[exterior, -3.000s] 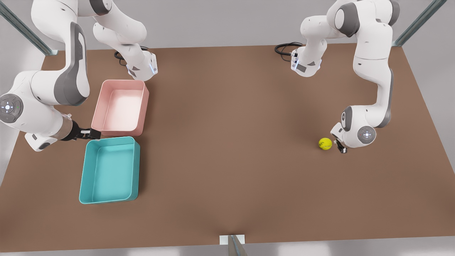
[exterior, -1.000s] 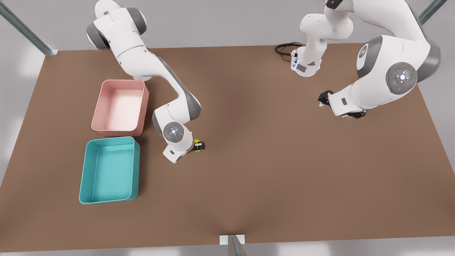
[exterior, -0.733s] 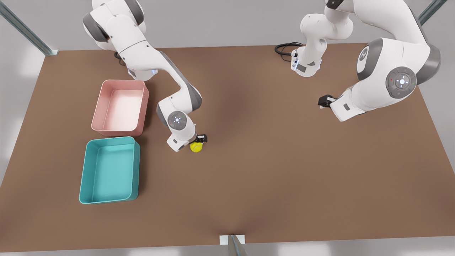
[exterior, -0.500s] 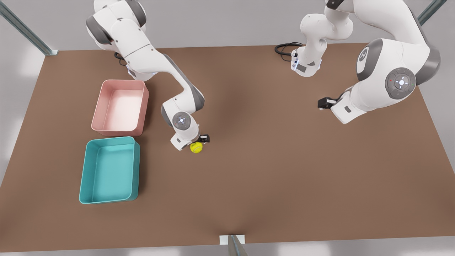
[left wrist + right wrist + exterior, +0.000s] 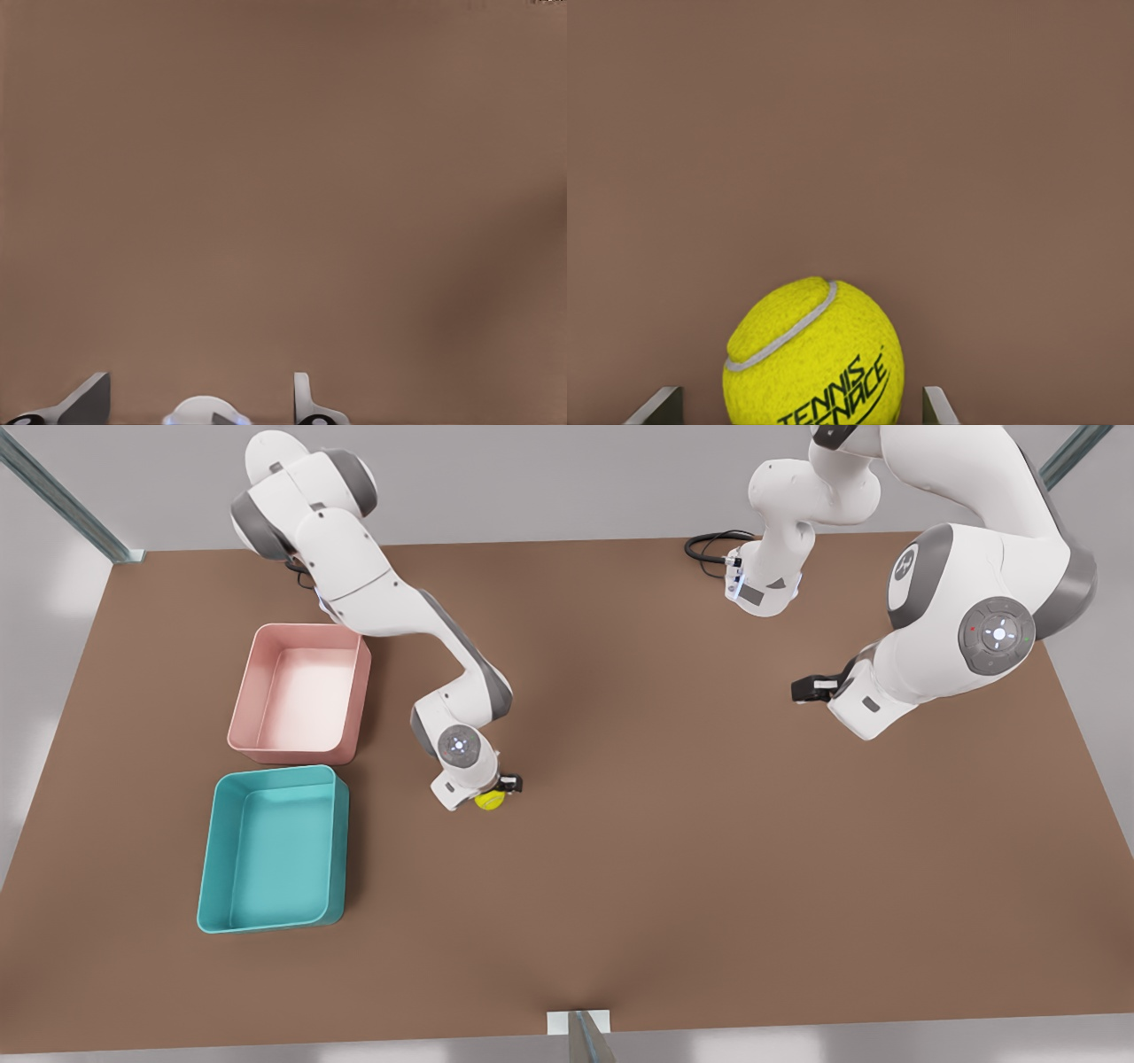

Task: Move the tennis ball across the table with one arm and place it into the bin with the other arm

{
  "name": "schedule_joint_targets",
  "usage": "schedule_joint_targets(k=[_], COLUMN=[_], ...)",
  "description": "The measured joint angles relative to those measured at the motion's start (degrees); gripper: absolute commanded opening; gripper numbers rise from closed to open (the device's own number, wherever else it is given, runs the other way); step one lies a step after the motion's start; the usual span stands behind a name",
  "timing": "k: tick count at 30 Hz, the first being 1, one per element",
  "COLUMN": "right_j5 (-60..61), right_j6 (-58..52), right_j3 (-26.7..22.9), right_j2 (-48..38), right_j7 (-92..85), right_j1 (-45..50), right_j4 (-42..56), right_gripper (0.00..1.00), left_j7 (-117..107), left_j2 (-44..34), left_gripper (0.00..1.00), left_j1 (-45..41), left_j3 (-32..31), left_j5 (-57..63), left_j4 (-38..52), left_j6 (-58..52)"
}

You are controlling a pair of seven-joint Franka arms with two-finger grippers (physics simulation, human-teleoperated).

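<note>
With the right tool (image 5: 503,790) spread open around the tennis ball (image 5: 813,354) on the bench (image 5: 673,850), that light, fuzzy, springy ball wants a squeeze across its middle; left tool (image 5: 804,688) waits open.

A plain grey wall (image 5: 567,478) stands behind; metal struts (image 5: 62,500) cross both upper corners, perhaps a frame.

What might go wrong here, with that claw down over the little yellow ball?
1. The right gripper straddles the tennis ball with its fingers spread wide of it; a round ball on the flat table could roll away if nudged before they close.
2. The teal bin sits right beside a pink bin, so a sloppy drop could land in the wrong one.
The left gripper waits far off, over bare table.
</note>
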Motion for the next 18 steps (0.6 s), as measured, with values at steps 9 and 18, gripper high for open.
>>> schedule_joint_targets(k=[9,18], right_j5=[-0.01,0.00], right_j6=[2.57,3.33], right_j3=[0.00,0.08], right_j2=[1.95,2.66], right_j7=[0.53,0.84], right_j1=[0.92,0.76], right_j4=[-1.19,-1.14], right_gripper=[1.00,0.75], left_j7=[-2.34,-3.76], left_j2=[-0.27,-0.26], left_gripper=[1.00,1.00], left_j1=[0.03,0.02], left_j3=[0.00,0.00], left_j5=[0.00,0.00], left_j4=[-1.90,-1.90], left_j6=[0.81,1.01])
